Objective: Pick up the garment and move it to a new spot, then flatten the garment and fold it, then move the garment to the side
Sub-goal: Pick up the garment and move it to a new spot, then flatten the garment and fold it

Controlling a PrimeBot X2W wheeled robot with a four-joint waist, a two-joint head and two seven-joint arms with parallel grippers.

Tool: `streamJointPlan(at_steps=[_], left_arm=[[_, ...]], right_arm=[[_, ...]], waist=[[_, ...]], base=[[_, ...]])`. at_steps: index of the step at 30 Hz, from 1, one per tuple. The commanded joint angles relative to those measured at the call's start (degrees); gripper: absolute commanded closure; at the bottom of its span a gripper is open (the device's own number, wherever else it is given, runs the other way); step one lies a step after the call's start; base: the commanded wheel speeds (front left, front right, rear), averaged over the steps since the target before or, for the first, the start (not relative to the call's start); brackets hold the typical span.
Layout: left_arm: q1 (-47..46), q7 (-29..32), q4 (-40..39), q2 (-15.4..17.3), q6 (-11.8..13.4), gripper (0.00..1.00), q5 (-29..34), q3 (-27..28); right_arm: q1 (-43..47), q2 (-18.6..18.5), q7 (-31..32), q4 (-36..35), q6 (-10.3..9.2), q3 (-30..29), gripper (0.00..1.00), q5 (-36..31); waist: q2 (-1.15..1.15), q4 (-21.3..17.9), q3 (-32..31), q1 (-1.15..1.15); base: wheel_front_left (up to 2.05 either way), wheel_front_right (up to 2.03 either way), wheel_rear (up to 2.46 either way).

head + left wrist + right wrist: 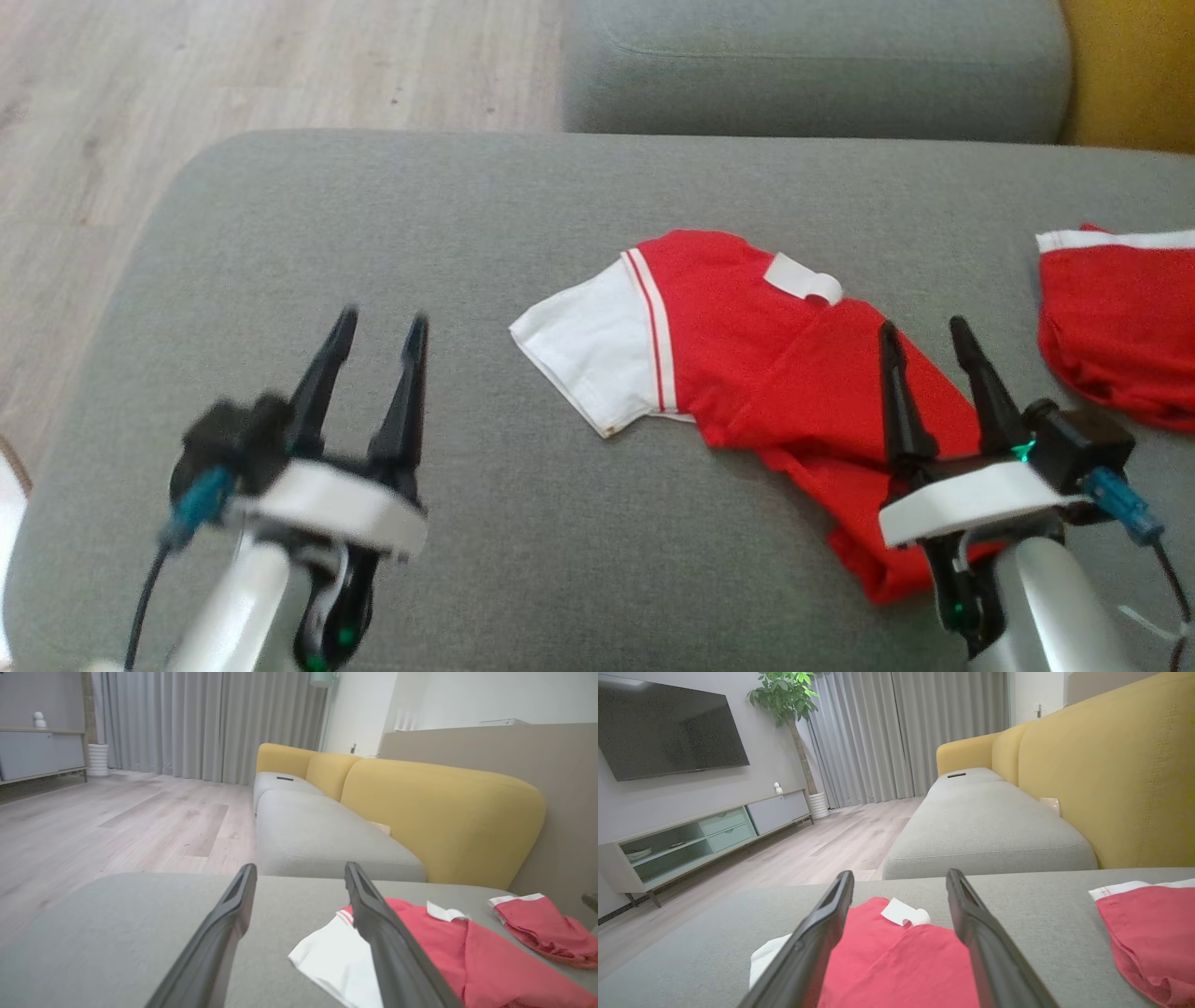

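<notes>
I see the grey sofa cushion (392, 215) spanning the head view. The garment (747, 355), red with 1 white sleeve, lies loosely spread on it, right of centre. A 2nd red piece (1111, 317) sits apart at the right edge. The right gripper (922, 327) is over the garment's near end, jaws spread, empty. The left gripper (384, 317) is over bare cushion, jaws spread, empty.

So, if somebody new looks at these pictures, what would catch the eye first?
The red shirt with a white sleeve lies crumpled in the middle of the grey cushion. A second red garment lies apart, to its right. The left gripper hovers open over bare cushion, the right gripper open above the shirt.
</notes>
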Motion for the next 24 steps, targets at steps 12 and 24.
streamJointPlan(at_steps=[12,24], left_arm=[[5.7,-0.3,-2.9,-6.6,-6.5,0.00,7.7,11.0],[4.1,-0.3,-0.8,-9.9,-9.9,0.00,9.6,10.6]], right_arm=[[0.5,-0.1,1.6,-4.2,0.37,1.3,0.00,-0.5],[-6.0,-0.6,9.4,2.3,0.37,16.2,0.00,-2.9]], waist=[[0.00,3.5,-0.1,0.01],[0.00,10.4,4.7,0.01]], base=[[0.00,0.00,0.00],[0.00,0.00,0.00]])
